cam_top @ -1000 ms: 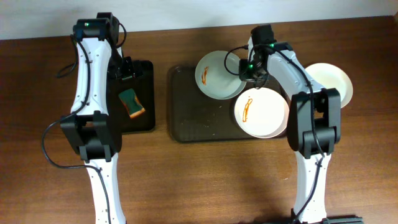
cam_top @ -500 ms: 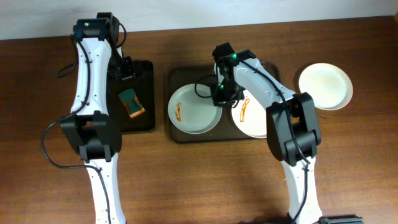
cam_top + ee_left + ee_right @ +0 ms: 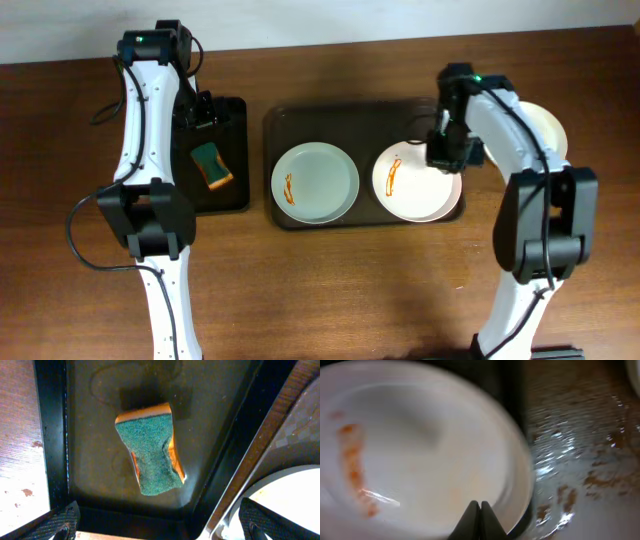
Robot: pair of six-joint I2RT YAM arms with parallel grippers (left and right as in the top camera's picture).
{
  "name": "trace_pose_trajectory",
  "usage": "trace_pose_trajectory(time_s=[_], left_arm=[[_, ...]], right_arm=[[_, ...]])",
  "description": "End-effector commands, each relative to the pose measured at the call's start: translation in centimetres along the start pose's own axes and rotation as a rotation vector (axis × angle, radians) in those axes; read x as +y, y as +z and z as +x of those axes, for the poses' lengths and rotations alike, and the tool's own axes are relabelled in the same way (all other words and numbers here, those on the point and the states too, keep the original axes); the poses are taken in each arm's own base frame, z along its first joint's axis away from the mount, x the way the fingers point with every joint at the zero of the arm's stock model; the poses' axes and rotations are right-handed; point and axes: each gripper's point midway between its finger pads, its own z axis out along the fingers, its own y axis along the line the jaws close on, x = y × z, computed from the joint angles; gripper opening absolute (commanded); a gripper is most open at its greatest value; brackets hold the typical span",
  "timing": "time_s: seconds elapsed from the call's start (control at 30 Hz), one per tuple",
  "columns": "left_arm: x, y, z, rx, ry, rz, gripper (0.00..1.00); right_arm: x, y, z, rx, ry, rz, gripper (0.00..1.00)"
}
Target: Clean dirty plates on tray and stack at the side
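The sponge (image 3: 211, 165) at frame left should be gripped squarely by the wide-open left gripper (image 3: 160, 521); the right gripper (image 3: 480, 510) is closed, empty.

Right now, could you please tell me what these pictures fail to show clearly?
Third plate: overhead, the right arm covers much of it.
Right fingers over the streaked plate: right wrist view is blurred, so contact is unclear.
Left fingers: left wrist view, only tips show at the bottom edge.

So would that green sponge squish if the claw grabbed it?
Probably squishy: the sponge looks pinched in at its middle. It's likely light too, and its rough green top should keep it from slipping.
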Motion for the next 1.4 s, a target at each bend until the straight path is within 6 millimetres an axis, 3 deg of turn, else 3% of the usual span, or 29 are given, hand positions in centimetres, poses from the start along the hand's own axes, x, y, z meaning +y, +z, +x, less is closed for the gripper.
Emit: trace_pose_trajectory(time_s=[0.0, 0.13, 0.27, 0.3, 0.43, 0.5, 0.53, 0.57, 0.6, 0.67, 0.7, 0.73, 0.77, 0.8, 0.87, 0.9, 0.93, 0.97, 1.03, 1.17, 1.27, 1.33, 1.37], left_arm=[[-0.1, -0.5, -0.2, -0.015, 0.006, 0.012, 1.00], [-0.1, -0.5, -0.2, -0.015, 0.006, 0.012, 1.00], [-0.1, -0.5, -0.2, -0.015, 0.006, 0.012, 1.00], [-0.1, -0.5, -0.2, -0.015, 0.006, 0.012, 1.00], [-0.1, -0.5, -0.2, -0.015, 0.006, 0.012, 1.00], [-0.1, -0.5, -0.2, -0.015, 0.006, 0.012, 1.00], [-0.1, -0.5, -0.2, -0.015, 0.006, 0.012, 1.00], [-0.1, -0.5, -0.2, -0.015, 0.006, 0.012, 1.00], [-0.1, -0.5, -0.2, -0.015, 0.006, 0.012, 1.00], [-0.1, -0.5, -0.2, -0.015, 0.006, 0.012, 1.00], [-0.1, -0.5, -0.2, -0.015, 0.007, 0.012, 1.00], [-0.1, -0.5, -0.2, -0.015, 0.006, 0.012, 1.00], [-0.1, -0.5, -0.2, -0.015, 0.007, 0.012, 1.00], [-0.1, -0.5, -0.2, -0.015, 0.006, 0.012, 1.00], [-0.1, -0.5, -0.2, -0.015, 0.007, 0.012, 1.00], [-0.1, -0.5, -0.2, -0.015, 0.006, 0.012, 1.00], [-0.1, -0.5, -0.2, -0.015, 0.006, 0.012, 1.00], [-0.1, -0.5, -0.2, -0.015, 0.006, 0.012, 1.00], [-0.1, -0.5, -0.2, -0.015, 0.007, 0.012, 1.00], [-0.1, -0.5, -0.2, -0.015, 0.006, 0.012, 1.00], [-0.1, -0.5, -0.2, -0.015, 0.007, 0.012, 1.00], [-0.1, -0.5, -0.2, -0.015, 0.007, 0.012, 1.00], [-0.1, -0.5, -0.2, -0.015, 0.006, 0.012, 1.00]], right_arm=[[-1.3, 1.9, -1.4, -0.060, 0.063, -0.045, 0.04], [-0.2, 3.1, -4.1, -0.161, 0.062, -0.097, 0.04], [1.5, 5.1, -4.7, -0.148, 0.083, -0.155, 0.04], [2.9, 5.6, -5.0, -0.157, 0.061, -0.186, 0.04], [8.2, 4.3, -7.8, -0.319, 0.040, -0.254, 0.04], [8.7, 3.5, -8.9, -0.378, 0.051, -0.232, 0.04], [8.7, 2.2, -9.1, -0.376, 0.053, -0.239, 0.04], [8.4, -1.7, -9.6, -0.391, 0.046, -0.238, 0.04], [8.2, -4.0, -9.7, -0.398, 0.047, -0.233, 0.04], [7.6, -10.9, -8.6, -0.403, -0.004, -0.229, 0.06], [7.8, -14.2, -6.7, -0.362, -0.019, -0.253, 0.43], [8.7, -15.2, -5.1, -0.311, -0.039, -0.298, 0.80], [10.1, -15.4, -3.3, -0.250, -0.100, -0.350, 0.91], [12.4, -14.1, -0.7, -0.162, -0.193, -0.368, 0.79], [15.1, -11.4, 1.5, -0.100, -0.262, -0.352, 0.72], [16.4, -9.9, 2.5, -0.078, -0.295, -0.346, 0.52], [18.2, -7.6, 4.0, -0.064, -0.351, -0.326, 0.50], [18.7, -5.7, 4.6, -0.080, -0.384, -0.269, 0.49], [18.1, -2.9, 4.9, -0.123, -0.418, -0.123, 0.50], [18.1, 1.1, 5.2, -0.145, -0.393, -0.121, 0.50], [19.2, 1.0, 3.4, -0.235, -0.431, -0.145, 0.50], [18.6, 1.1, 2.8, -0.236, -0.414, -0.144, 0.50], [18.0, 1.2, 2.2, -0.235, -0.393, -0.146, 0.45]])
